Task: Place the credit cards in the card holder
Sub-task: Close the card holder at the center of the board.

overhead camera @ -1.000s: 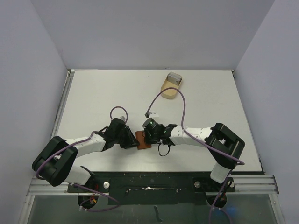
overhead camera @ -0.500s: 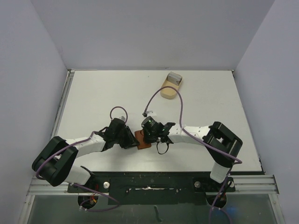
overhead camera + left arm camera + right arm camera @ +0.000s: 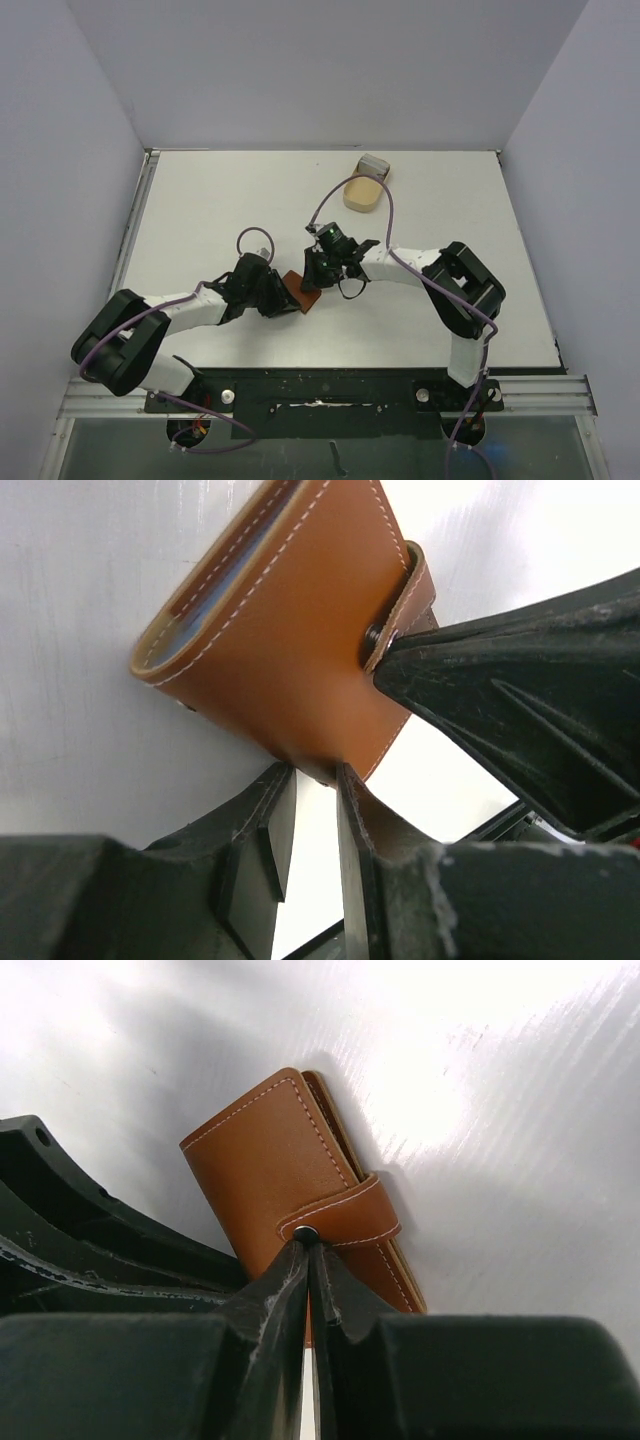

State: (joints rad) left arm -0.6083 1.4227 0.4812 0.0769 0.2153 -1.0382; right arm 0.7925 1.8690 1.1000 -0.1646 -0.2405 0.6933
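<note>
1. The white tabletop carries the card holder just below centre of the top view.
2. The holder is reddish-brown leather with white stitching and a snap strap. A pale blue-grey edge shows inside it.
3. The right gripper has its fingers pressed together, tips against the strap.
4. The left gripper has its fingers narrowly apart at the holder's lower corner. I cannot tell whether it clamps.

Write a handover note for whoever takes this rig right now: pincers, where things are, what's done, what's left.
Left pincer: slightly open at a corner of the wallet.
Right pincer: shut on the strap, at its snap.
Wallet: near mid-table, looks closed.
Cards: greyish, seemingly at the far end of the tray, away from both arms.
Done: wallet gripped.
Left: open the strap, fetch the cards, slot them in.
</note>
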